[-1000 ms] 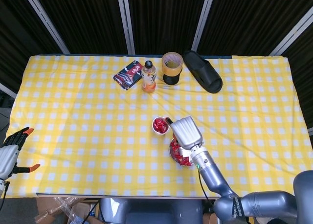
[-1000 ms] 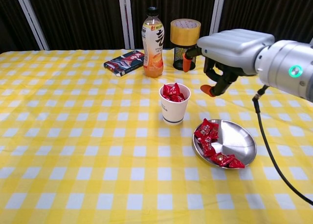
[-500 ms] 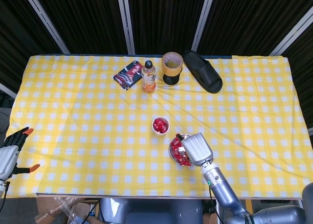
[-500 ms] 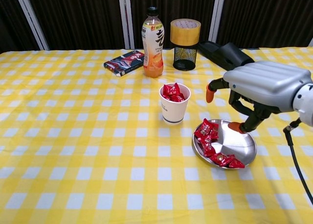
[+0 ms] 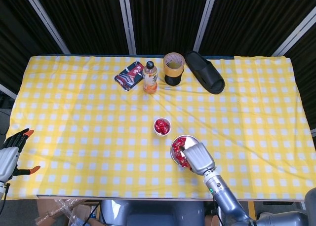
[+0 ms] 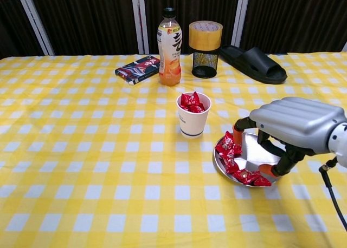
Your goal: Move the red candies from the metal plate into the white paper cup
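Candies (image 6: 237,160) in red wrappers, lying along the left and near rim of the plate (image 6: 267,153), under the right hand (image 6: 290,130). Hand spread over the plate, fingers apart, holding nothing, orange fingertips (image 6: 237,136) pointing down close to the sweets; whether any tip touches a wrapper cannot be told. Best next: lower onto a single candy near the rim, pinch between thumb and one finger, avoid scooping several. Likely slippery wrappers on smooth metal, so close slowly and press lightly, lest the piece skate away or the plate shift on the cloth. Once gripped, lift straight up before swinging left.

Cup (image 6: 193,115) just beyond and left of the plate, near but not touching, already heaped with red sweets to the brim. Release low and centred over the mouth, or the piece may roll off the pile.

Further back on the table (image 5: 74,122): bottle (image 6: 169,40), tape roll (image 6: 205,29) on a mesh holder, black slipper (image 6: 254,63), small packet (image 6: 137,69). Left hand (image 5: 12,149) well apart at the table's left edge, fingers loosely apart, idle and holding nothing.
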`<state>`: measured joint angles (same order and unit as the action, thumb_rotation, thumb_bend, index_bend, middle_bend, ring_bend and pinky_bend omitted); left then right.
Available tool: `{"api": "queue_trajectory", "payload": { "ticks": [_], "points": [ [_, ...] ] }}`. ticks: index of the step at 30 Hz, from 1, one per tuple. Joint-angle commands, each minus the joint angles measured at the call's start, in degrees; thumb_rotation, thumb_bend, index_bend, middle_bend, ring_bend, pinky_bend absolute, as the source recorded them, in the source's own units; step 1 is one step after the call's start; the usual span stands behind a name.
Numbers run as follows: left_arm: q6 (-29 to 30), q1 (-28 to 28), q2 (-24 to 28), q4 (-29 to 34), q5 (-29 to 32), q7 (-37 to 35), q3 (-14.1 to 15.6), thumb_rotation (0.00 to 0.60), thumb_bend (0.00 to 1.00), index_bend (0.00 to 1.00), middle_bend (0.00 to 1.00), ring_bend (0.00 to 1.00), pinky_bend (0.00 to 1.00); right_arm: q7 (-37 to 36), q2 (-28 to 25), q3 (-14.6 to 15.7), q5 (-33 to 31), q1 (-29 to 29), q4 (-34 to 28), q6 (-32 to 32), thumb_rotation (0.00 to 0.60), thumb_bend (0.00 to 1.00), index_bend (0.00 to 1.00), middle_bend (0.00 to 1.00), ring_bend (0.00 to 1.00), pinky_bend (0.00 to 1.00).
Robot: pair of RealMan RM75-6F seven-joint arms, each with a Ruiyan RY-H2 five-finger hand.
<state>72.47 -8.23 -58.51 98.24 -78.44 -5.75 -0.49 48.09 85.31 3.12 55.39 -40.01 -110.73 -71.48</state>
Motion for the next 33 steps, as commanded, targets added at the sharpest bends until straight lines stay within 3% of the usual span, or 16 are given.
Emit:
{"api": "queue_trajectory", "payload": {
  "ticks": [1, 33],
  "points": [
    [0.0, 0.0, 0.0, 0.0, 0.1, 0.0, 0.0, 0.6, 0.06, 0.02, 0.0, 0.0, 0.0, 0.1, 0.0, 0.4, -0.2, 0.1, 0.5, 1.1, 0.6, 0.37, 0.35, 0.83, 0.94, 1.0],
    [-0.2, 0.0, -0.1, 0.1, 0.6, 0.3, -0.2, 0.6, 0.06, 0.02, 0.0, 0.0, 0.0, 0.6, 2.6, -0.3, -2.0, 0.6, 4.3, 5.4, 0.6, 0.37, 0.37, 0.83, 0.94, 1.0]
  ]
}}
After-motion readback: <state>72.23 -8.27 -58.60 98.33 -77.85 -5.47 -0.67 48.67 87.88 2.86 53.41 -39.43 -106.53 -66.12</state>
